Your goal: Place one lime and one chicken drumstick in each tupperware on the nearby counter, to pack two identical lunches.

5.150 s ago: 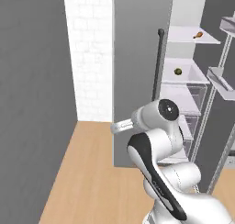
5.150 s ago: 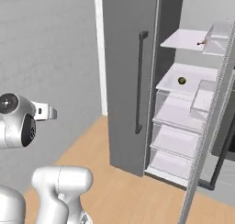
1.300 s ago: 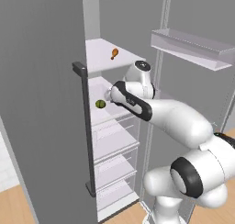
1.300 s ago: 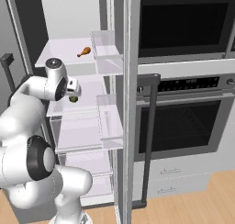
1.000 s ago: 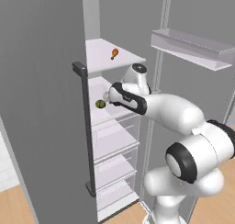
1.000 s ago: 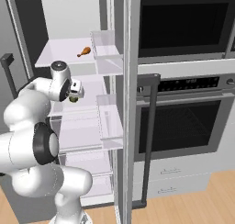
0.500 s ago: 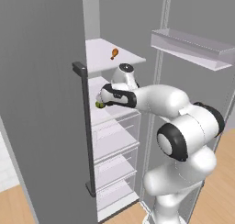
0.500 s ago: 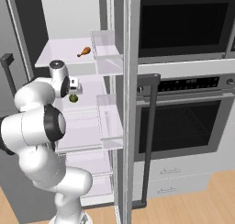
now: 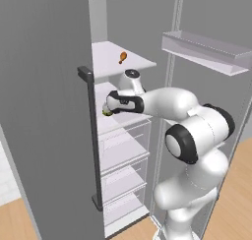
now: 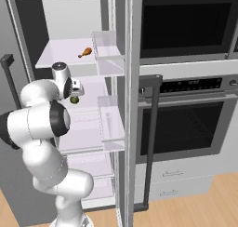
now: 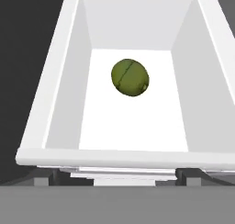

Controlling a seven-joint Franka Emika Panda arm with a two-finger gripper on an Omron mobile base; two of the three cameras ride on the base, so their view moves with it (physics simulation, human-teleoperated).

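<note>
From the left base view I see my arm reaching into the open fridge (image 9: 59,135), the gripper (image 9: 109,106) right at the lime (image 9: 106,111) on the middle shelf (image 9: 123,121). The hand hides most of the fruit, so I cannot tell from here whether they touch. The chicken drumstick (image 9: 122,57) lies alone on the shelf above (image 9: 133,62), well apart from the hand.

From the right base view the gripper (image 10: 76,93) hangs just over the lime (image 10: 74,99), which peeks out below the hand on the middle shelf. The chicken drumstick (image 10: 85,52) sits on the upper shelf, near the clear door bin (image 10: 109,47). To the right stands the wall oven (image 10: 190,123) with its dark window.

In the hand view the lime (image 11: 130,77) lies loose on the white floor of a white tray (image 11: 64,90), near its middle, touching no wall. My jaws are spread wide and nothing is between them.
</note>
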